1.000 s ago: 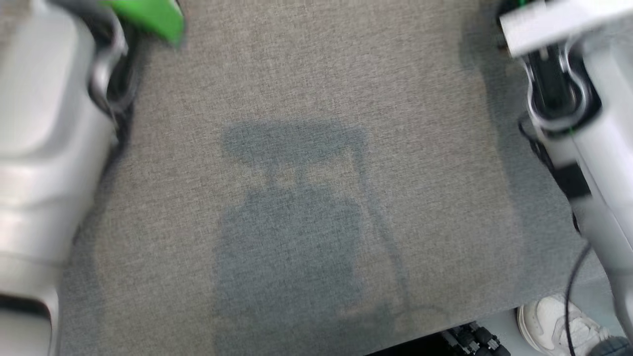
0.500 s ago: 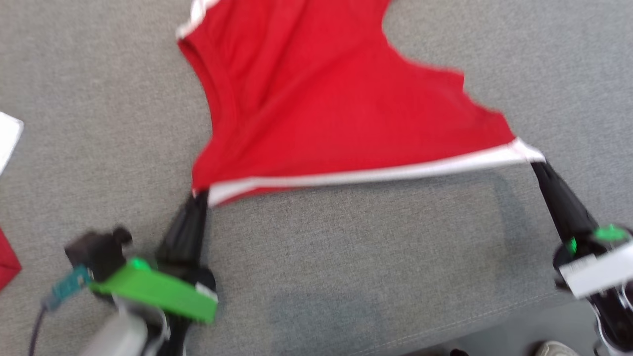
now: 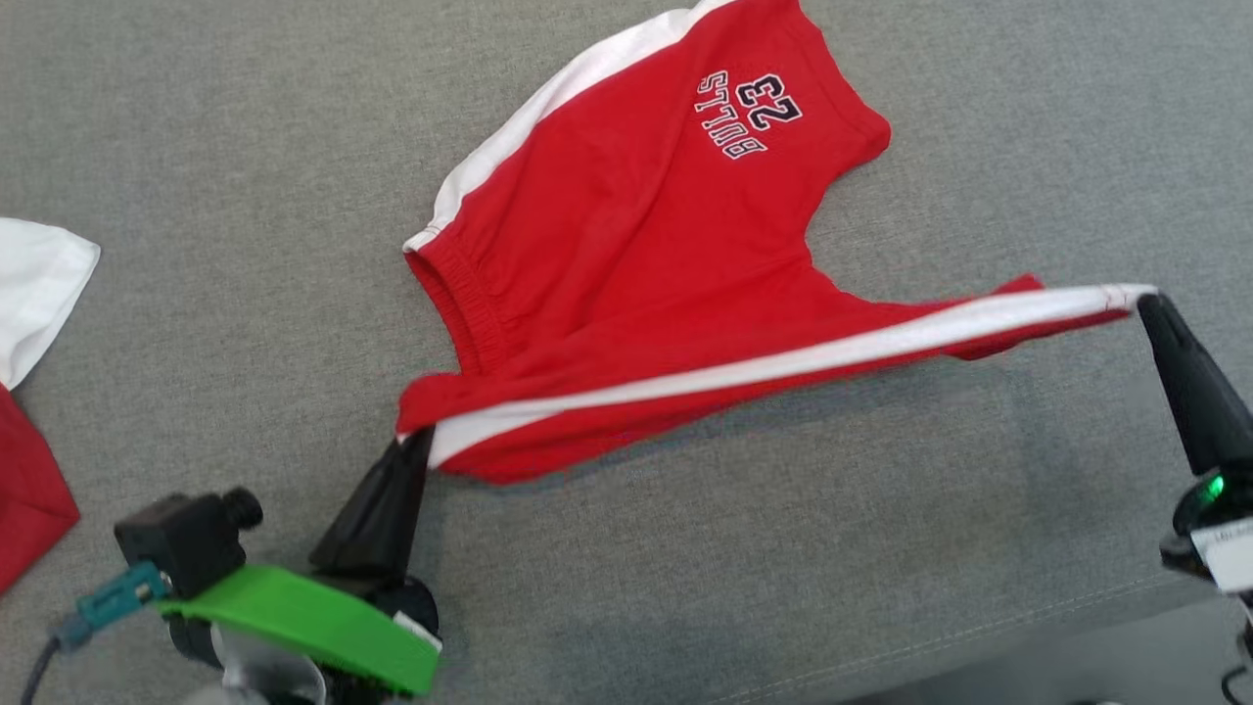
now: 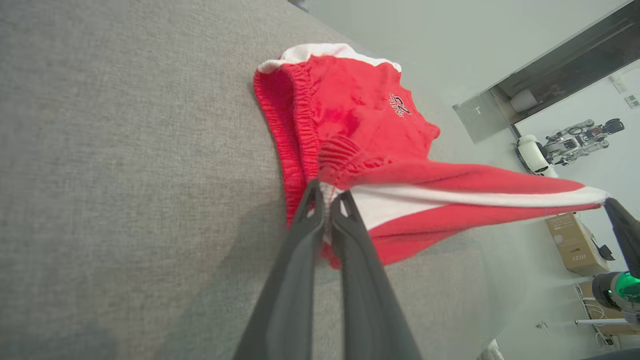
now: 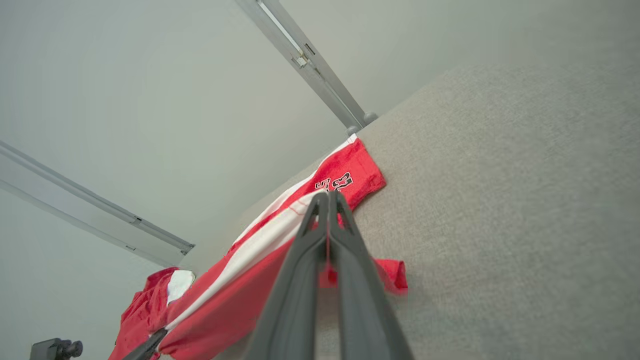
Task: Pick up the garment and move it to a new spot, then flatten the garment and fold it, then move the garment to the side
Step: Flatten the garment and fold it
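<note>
Drawn farther apart than before, left gripper (image 3: pixel 419 443) and right gripper (image 3: pixel 1143 299) each pinch an edge of one red garment (image 3: pixel 626 215).

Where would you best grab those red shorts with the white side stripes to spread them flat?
Probably the ends of the near white stripe: the waistband corner, which the left tool pinches, and the leg hem, which the right tool pinches. Coming from the near edge, they pull that side of the red shorts taut above the grey fabric surface.
</note>
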Available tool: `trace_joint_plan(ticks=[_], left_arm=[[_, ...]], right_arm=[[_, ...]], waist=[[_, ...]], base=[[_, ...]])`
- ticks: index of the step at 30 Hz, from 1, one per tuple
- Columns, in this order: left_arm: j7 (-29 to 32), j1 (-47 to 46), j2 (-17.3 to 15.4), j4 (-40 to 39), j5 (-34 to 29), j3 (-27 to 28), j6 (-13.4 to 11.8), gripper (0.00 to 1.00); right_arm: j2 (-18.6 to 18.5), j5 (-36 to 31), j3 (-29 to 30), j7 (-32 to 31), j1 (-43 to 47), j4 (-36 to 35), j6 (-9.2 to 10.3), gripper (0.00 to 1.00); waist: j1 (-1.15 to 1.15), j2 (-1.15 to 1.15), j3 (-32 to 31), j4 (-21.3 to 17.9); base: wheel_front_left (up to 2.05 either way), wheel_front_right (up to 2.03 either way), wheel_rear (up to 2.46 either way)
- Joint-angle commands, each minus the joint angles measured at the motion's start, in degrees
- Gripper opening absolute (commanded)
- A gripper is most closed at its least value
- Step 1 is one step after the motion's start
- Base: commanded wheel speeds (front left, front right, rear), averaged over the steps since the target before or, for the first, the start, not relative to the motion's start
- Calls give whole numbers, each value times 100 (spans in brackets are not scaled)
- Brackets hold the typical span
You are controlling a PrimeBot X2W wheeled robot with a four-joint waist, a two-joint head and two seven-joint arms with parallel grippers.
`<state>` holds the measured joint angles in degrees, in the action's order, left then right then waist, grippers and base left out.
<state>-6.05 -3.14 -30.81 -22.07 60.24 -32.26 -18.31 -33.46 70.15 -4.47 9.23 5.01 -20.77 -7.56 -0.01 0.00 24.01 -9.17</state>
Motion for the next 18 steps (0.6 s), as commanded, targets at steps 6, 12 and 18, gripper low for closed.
trace_joint_plan(ticks=[6,12,18], left_arm=[[902,-1510,267,165,326,186,-382,0],[1449,-2716,343,761,102,76,-563,0],[1608,-3517,458,1434,-140,-39,-475,0]], right_arm=[[468,-260,-287,-577,-2114,1210,9,0],[855,-590,-660,-969,-3830,2406,7,0],[989,-815,-849,-1147,-4914,3312,7,0]], waist=[[1,0,550,203],[1,0,874,393],[1,0,1072,600]], base=[[0,0,0],[0,0,0],[0,0,0]])
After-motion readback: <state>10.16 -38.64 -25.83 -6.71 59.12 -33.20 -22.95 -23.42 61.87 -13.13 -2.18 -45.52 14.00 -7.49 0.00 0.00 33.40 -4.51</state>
